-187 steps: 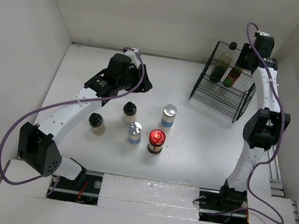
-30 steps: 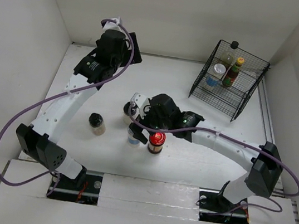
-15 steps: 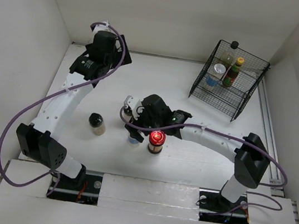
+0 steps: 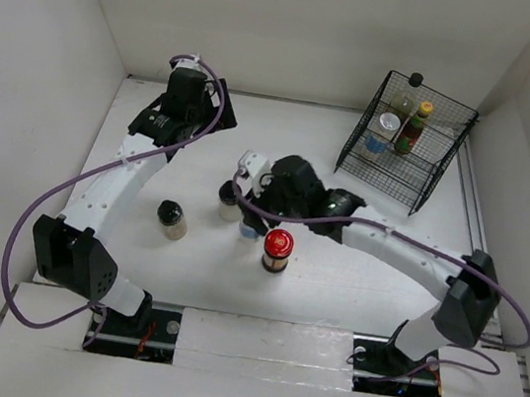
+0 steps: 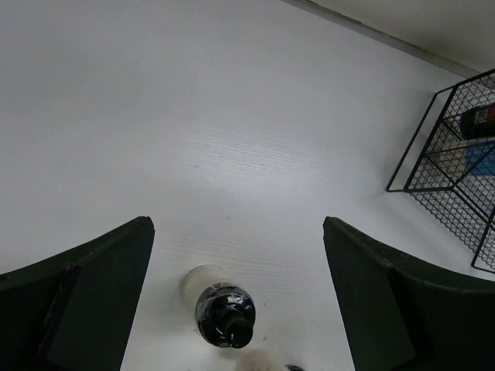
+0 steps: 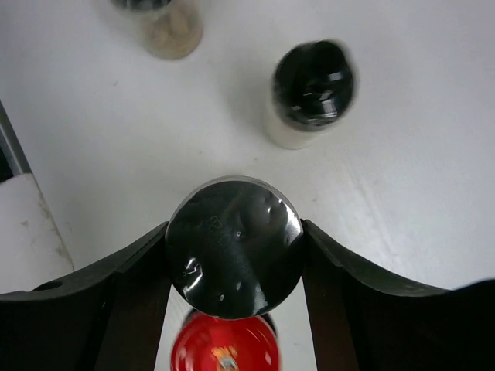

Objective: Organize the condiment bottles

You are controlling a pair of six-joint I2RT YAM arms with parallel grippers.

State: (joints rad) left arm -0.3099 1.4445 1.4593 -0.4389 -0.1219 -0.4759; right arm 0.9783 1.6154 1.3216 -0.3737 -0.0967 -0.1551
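My right gripper (image 4: 248,216) is shut on a silver-lidded blue-label jar (image 6: 236,247), its fingers (image 6: 139,286) pressing both sides of the lid. The red-lidded jar (image 4: 278,245) stands just beside it and shows under the held jar in the right wrist view (image 6: 224,352). Two black-capped beige jars (image 4: 172,220) (image 4: 230,198) stand to the left. My left gripper (image 4: 198,109) is open and empty, high at the back left; below it is a black-capped jar (image 5: 224,313). The tall dark bottle (image 4: 404,100), another silver-lidded jar (image 4: 386,127) and the yellow-capped bottle (image 4: 415,126) stand in the wire basket (image 4: 389,172).
The black wire basket stands at the back right against the wall; its edge shows in the left wrist view (image 5: 445,178). White walls enclose the table on the left, back and right. The right arm stretches across the table's middle.
The other silver-lidded jar now stands in the basket. My right gripper has closed on the silver-lidded jar and lifted it off the table. The left arm shifted slightly left.
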